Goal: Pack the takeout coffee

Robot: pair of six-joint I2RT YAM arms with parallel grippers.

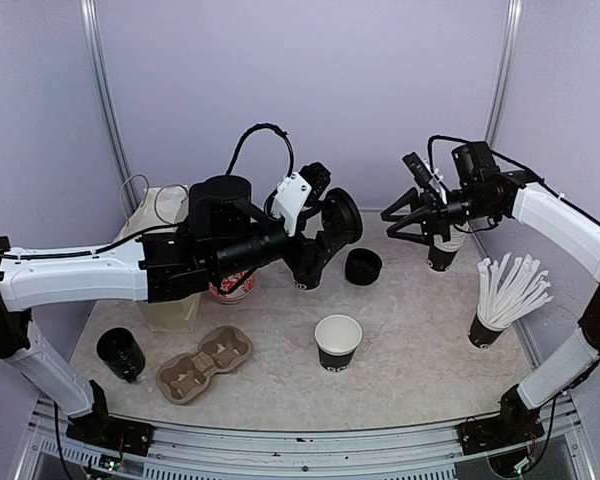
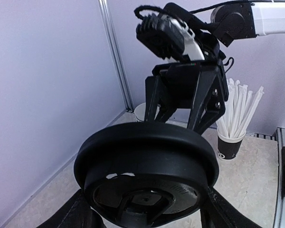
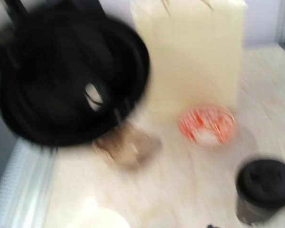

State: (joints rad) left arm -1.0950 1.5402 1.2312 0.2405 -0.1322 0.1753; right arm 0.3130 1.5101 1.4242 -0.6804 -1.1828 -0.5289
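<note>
The takeout coffee cup (image 1: pixel 337 342) stands open and upright at the table's middle front, black with a white inside. Its round black lid (image 1: pixel 345 215) is held on edge above the table's centre, with my left gripper (image 1: pixel 328 226) shut on it. The left wrist view shows this lid (image 2: pixel 145 175) filling the space between the two fingers (image 2: pixel 80 213). My right gripper (image 1: pixel 390 222) hangs just right of the lid with its fingers spread and nothing between them. It faces the left wrist camera from behind the lid, where the right gripper (image 2: pixel 173 116) is open. The right wrist view is motion-blurred and shows the lid (image 3: pixel 71 71) at left.
A stack of black lids (image 1: pixel 363 265) lies behind the cup. Nested cups (image 1: pixel 442 252) and a cup of white sticks (image 1: pixel 483 325) stand at right. A paper bag (image 1: pixel 165 280), a red-and-white cup (image 1: pixel 230 288), a cardboard carrier (image 1: pixel 205 362) and another black cup (image 1: pixel 120 352) are at left.
</note>
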